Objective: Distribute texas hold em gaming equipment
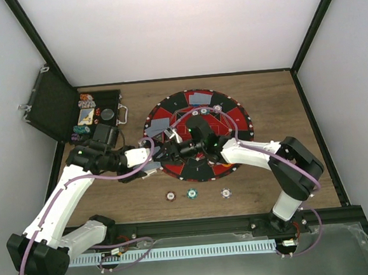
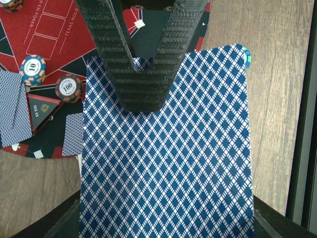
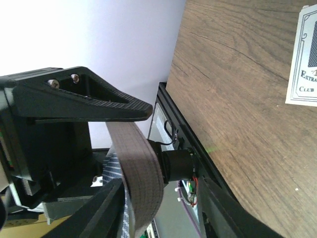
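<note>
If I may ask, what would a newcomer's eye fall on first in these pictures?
First, the blue diamond-backed cards that fill the left wrist view, pinched by the left gripper. Next, the round red-and-black poker mat at the middle of the table. Then the three chips, set in a row near the table's near edge.

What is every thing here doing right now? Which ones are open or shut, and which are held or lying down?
black case, open, lid leaning back.
left gripper, shut on the blue-backed cards.
right gripper, jaws on either side of a bent deck of cards; can't tell if it is clamped.
dealt cards, lying face down on the mat.
three chips, lying flat in a row on the table.
</note>
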### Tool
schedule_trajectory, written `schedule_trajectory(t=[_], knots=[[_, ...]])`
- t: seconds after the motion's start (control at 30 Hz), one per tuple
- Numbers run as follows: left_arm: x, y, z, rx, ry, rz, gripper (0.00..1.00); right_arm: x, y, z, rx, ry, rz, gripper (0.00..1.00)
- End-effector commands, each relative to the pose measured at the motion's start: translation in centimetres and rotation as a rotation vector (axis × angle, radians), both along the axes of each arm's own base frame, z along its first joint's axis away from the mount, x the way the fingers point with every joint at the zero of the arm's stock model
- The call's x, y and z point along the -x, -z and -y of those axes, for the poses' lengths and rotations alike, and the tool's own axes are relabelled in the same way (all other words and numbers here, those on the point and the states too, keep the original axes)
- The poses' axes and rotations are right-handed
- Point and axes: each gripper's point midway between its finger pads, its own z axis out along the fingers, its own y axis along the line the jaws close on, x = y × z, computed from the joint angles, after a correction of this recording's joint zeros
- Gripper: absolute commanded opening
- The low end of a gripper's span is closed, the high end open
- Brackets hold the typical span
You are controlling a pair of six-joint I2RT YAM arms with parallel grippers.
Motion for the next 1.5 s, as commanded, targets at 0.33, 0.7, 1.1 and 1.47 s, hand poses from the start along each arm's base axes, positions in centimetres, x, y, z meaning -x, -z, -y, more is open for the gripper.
schedule_trajectory(t=[0.33, 0.7, 1.1, 1.47], knots=[[-0.2, -1.2, 0.3, 0.025, 0.017, 0.05, 0.05, 0.3, -4.5, 0.8, -0.083, 0.013, 0.049, 0.07], [-0.1, -1.1, 0.1, 0.017, 0.014, 0.054, 0.05, 0.7, -5.2, 1.8, -0.086, 0.025, 0.056, 0.01], [0.0, -1.1, -0.1, 0.005, 0.012, 0.062, 0.05, -2.6, -7.6, 6.4, -0.076, 0.09, 0.113, 0.01], [0.2, -0.4, -0.5, -0.019, 0.008, 0.05, 0.05, -9.9, -5.5, 11.4, 0.28, 0.251, 0.387, 0.01]])
